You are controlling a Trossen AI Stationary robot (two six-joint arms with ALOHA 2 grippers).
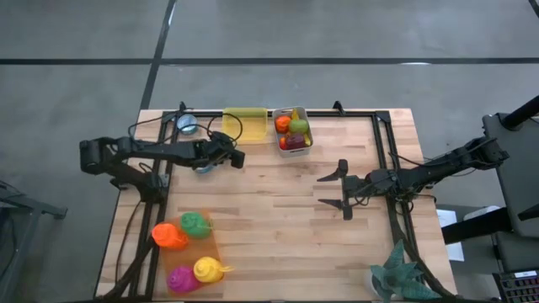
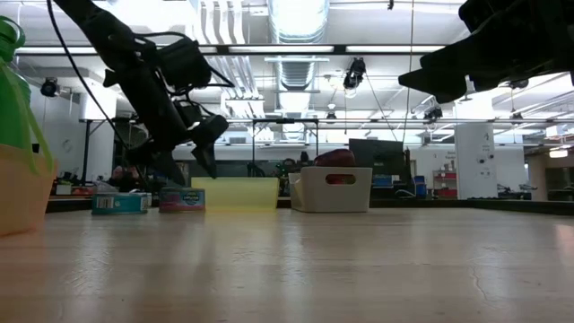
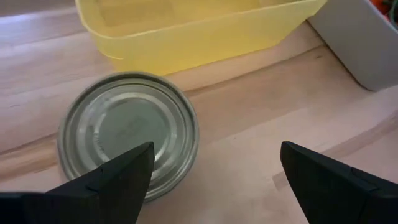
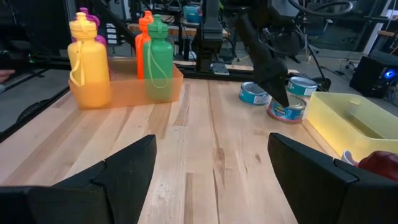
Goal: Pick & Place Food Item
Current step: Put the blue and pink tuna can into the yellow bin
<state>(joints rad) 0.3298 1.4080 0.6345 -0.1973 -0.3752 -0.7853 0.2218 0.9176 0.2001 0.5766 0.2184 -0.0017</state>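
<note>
The left gripper point(image 1: 236, 157) hangs with its fingers spread wide and nothing between them, just above the table near the far edge. Right below it and a little off to one finger's side sits a round tin can point(image 3: 129, 132), flat lid up, so no long axis matters; I'd say the gripper must shift sideways to centre on it. Just past the can lies the yellow tray point(image 3: 186, 28), beside it the white bin point(image 1: 292, 139). The right gripper point(image 1: 341, 190), open too, waits well apart.
</note>
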